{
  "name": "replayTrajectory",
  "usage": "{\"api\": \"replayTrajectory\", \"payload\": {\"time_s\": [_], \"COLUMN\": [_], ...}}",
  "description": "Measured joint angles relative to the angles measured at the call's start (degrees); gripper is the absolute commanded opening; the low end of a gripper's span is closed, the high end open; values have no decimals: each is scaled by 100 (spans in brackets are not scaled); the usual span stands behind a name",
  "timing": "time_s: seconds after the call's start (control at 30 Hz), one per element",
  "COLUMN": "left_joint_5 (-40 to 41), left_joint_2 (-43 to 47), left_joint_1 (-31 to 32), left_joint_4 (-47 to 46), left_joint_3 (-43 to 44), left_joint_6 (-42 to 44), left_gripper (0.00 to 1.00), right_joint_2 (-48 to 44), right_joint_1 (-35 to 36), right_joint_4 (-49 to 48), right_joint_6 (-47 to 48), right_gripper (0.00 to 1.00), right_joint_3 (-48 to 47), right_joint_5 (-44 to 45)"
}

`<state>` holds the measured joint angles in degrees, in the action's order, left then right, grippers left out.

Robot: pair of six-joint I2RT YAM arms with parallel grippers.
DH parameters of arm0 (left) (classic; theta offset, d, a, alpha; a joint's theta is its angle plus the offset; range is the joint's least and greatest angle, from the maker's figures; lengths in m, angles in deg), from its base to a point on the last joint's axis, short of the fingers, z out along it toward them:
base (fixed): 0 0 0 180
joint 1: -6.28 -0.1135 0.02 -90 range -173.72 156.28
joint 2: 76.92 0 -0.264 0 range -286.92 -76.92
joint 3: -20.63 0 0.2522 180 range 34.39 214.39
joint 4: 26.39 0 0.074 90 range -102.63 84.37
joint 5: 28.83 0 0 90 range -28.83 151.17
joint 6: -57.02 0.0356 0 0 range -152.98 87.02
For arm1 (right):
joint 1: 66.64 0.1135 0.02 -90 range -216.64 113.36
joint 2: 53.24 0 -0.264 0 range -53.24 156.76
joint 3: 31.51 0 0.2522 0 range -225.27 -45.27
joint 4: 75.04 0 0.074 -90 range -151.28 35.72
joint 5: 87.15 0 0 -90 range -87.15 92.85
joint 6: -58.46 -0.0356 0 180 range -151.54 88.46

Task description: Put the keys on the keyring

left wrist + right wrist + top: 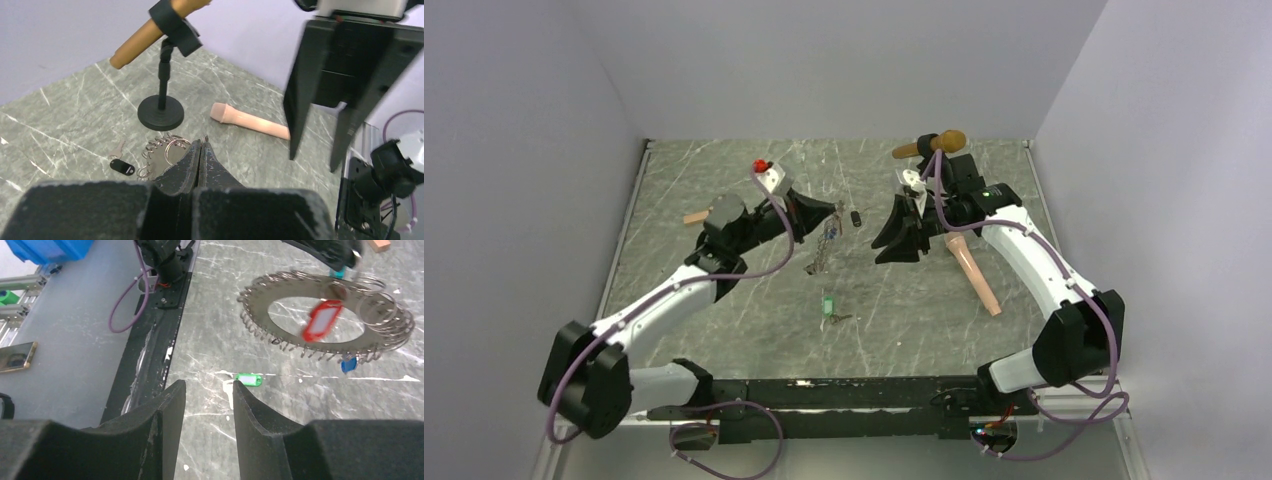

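— Starting closest in: the green-tagged key (828, 306) lies loose on the tabletop (684, 180). Tiny, light, slick metal; I'd pinch its plastic tag, not the blade.
— And the keyring (255, 305)?
— Hanging over mid-tabletop from my left tool (200, 150), clamped shut on its rim. A thin stiff plate fringed with springy wire loops; a red tag (322, 320) and a blue tag (349, 365) seem to dangle from it. My right tool (207, 400) stands spread and empty nearby.
— Anything unclear?
— The black-tagged key (121, 166) beyond is small; which loops are free, I can't tell.
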<state>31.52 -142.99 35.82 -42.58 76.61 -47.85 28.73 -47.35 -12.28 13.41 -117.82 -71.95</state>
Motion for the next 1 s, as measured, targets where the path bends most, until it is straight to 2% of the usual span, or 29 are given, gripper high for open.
{"api": "replayTrajectory", "payload": {"time_s": [0.27,0.5,0.77,1.0], "left_joint_5": [26,13,122,243], "left_joint_2": [-1558,-2391,-3294,-3438], "left_joint_1": [-476,-1700,-3279,-3816], "left_joint_4": [-1062,-1749,-1073,-17], "left_joint_3": [313,269,1204,1384], "left_joint_6": [-905,-1436,-1276,-837], "left_gripper": [0,0,0,0], "right_joint_2": [-197,-197,-197,-197], "right_joint_1": [-173,-190,-225,-260], "right_joint_4": [-103,-107,-109,-107], "right_joint_6": [-20,-15,-7,9], "right_gripper": [45,45,46,46], "right_joint_3": [142,181,184,192], "right_joint_5": [118,138,190,192]}}
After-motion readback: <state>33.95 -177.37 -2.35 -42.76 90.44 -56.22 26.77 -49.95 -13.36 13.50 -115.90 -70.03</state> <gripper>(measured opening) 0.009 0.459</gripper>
